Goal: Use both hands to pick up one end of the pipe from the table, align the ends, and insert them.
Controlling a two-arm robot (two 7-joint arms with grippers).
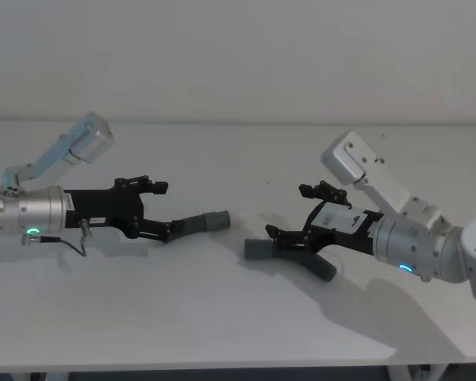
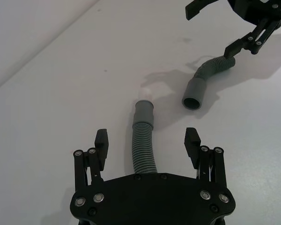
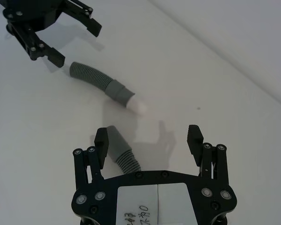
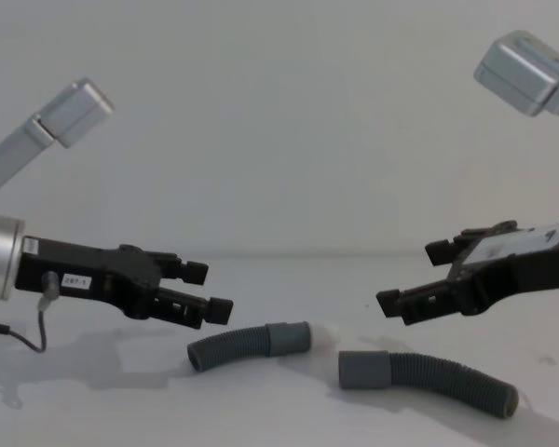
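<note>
- The shorter hose piece (image 1: 192, 225) lay flat on the white counter (image 1: 222, 325), a little toward the left edge from the middle.
- Its smooth grey cuff (image 1: 216, 219), ending in a small white tip (image 3: 139, 107), pointed toward the right edge.
- The longer hose piece (image 4: 438, 377) lay gently bent on the right-edge side of the shorter one and slightly nearer the robot-side edge. Its cuff (image 1: 258, 250) was turned toward the left edge.
- The two cuffs were near each other but apart and out of line, with bare counter between them.
- The left tool (image 1: 166, 210) hovered low over the shorter piece's corrugated end. Its fingers were spread wide and gripped nothing.
- The right tool (image 1: 286, 211) hung just above the longer piece, its fingers likewise wide apart and empty, with the hose running beneath beside one finger.
</note>
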